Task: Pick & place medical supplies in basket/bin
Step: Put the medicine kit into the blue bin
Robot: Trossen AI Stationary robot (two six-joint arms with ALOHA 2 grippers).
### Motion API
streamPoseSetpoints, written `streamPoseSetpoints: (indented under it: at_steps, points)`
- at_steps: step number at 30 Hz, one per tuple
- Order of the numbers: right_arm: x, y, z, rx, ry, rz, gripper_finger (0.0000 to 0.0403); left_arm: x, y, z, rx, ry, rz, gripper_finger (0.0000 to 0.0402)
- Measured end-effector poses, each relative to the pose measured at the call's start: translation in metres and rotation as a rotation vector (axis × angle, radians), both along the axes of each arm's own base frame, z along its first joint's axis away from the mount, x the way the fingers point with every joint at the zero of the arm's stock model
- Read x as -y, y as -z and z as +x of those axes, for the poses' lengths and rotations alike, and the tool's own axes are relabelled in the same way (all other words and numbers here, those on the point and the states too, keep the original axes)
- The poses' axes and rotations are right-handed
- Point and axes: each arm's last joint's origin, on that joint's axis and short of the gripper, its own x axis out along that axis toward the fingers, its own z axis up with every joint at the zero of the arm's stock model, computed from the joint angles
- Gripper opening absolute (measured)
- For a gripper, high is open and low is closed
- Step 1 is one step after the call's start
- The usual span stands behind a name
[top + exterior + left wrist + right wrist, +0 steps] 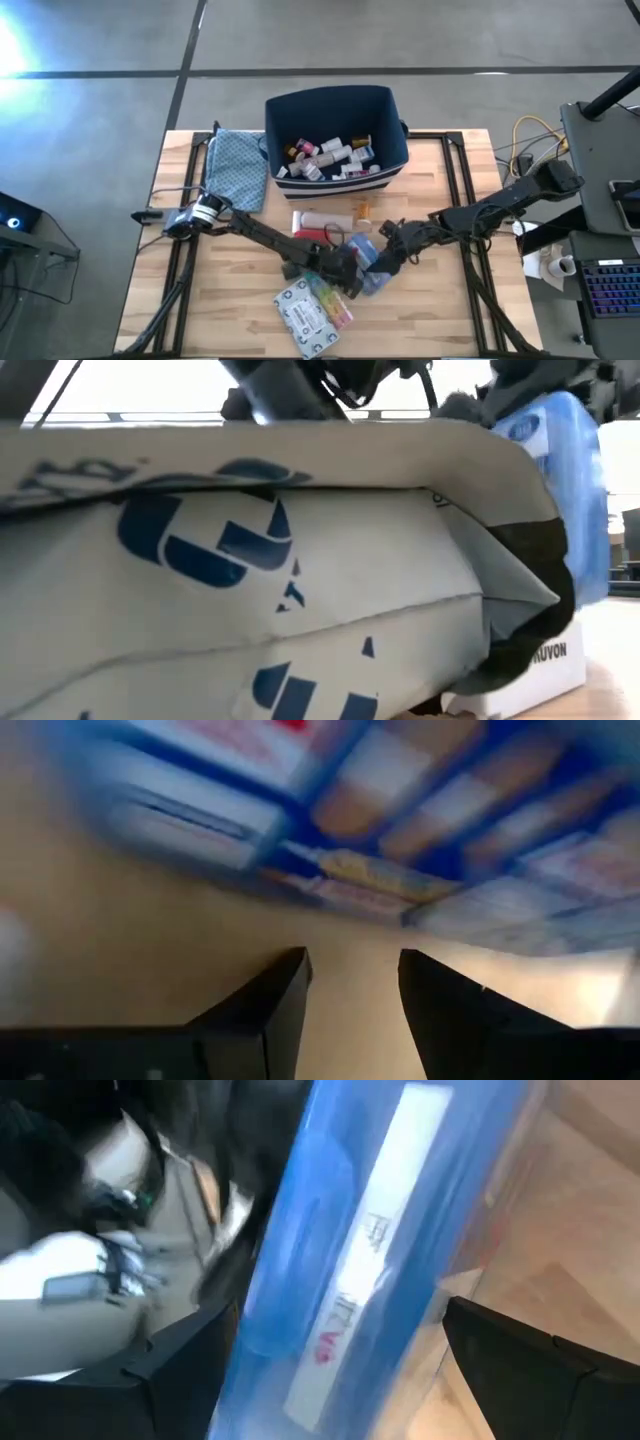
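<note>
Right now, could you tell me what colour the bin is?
Navy blue bin, white stripe near its base; clearest in the high view.

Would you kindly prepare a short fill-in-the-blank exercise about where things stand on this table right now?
1. The right gripper has its fingers on either side of a clear ____ plastic pouch.
2. The large navy-blue rectangular fabric bin already holds several pill ____.
3. The blue patterned cloth lies just ____ the bin, on the left arm's side.
4. The flat grey-white packet lies on the wooden ____.

Missing words: blue; bottles; beside; table
</note>
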Motion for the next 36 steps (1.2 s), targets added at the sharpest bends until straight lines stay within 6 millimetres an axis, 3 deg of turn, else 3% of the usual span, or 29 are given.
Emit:
streamPoseSetpoints:
  at_steps: [6,13,21,26,31,34,36]
  points:
    - [0.000,-0.003,0.006,-0.020,0.033,-0.045,0.0340,-0.013,0.000,0.003,0.003,-0.038,0.017,0.0143]
    - [0.000,0.014,0.006,-0.235,0.027,-0.134,0.0340,-0.018,-0.001,0.004,0.009,-0.044,0.011,0.0143]
    - [0.002,0.008,0.008,-0.242,0.033,-0.185,0.0335,-0.018,-0.002,0.005,0.016,-0.044,0.010,0.0143]
    - [0.002,0.009,0.008,-0.250,0.032,-0.188,0.0288,-0.017,-0.003,0.004,0.022,-0.031,0.024,0.0143]
    - [0.003,0.007,0.007,-0.244,0.034,-0.188,0.0201,-0.013,-0.009,0.003,0.039,-0.041,0.054,0.0143]
    - [0.003,0.003,0.004,-0.238,0.032,-0.185,0.0153,-0.007,-0.027,-0.001,0.076,-0.053,0.071,0.0143]
    - [0.003,-0.003,0.001,-0.215,0.024,-0.180,0.0148,-0.001,-0.046,-0.004,0.116,-0.056,0.077,0.0143]
